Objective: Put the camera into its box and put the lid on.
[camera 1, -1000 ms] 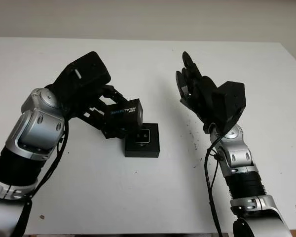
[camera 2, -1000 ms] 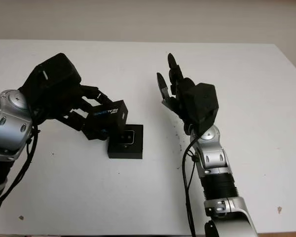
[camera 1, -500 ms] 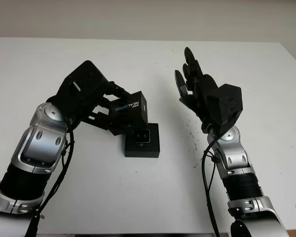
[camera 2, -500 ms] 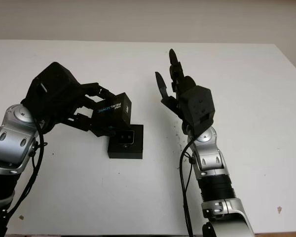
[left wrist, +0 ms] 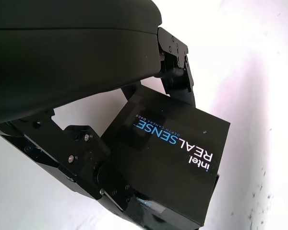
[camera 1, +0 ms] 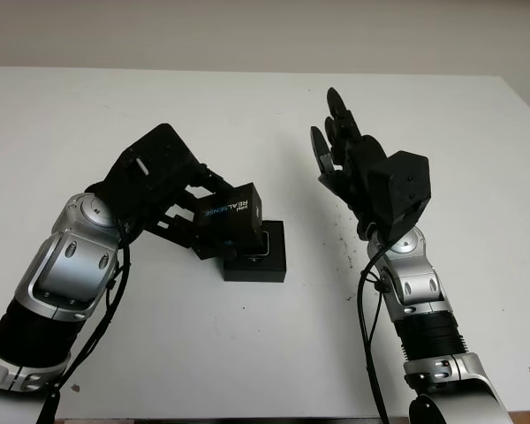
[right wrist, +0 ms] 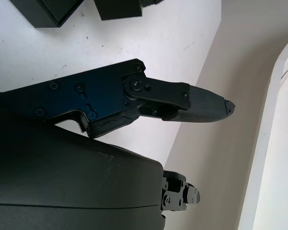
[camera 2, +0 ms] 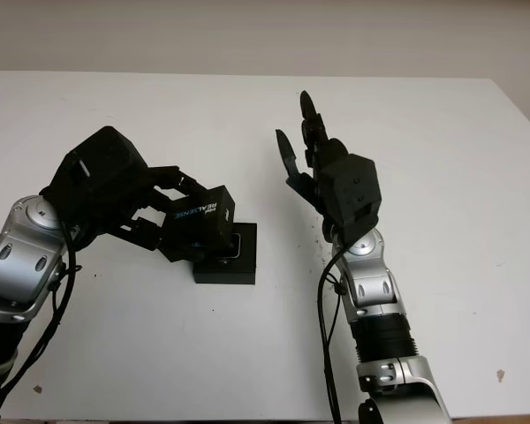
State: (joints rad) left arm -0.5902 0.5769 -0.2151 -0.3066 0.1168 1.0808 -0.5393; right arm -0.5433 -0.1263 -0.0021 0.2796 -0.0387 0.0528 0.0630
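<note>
At desk centre, the left hand grips the stiff, light lid by its sides over the box; right hand, three o'clock, holds nothing.

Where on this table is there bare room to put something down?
The white table is bare beyond the hands and between the black box base and the open right hand. It is crowded where the left hand holds the black printed lid over the base.

Head pair looks down on the table – wrist cameras close in
</note>
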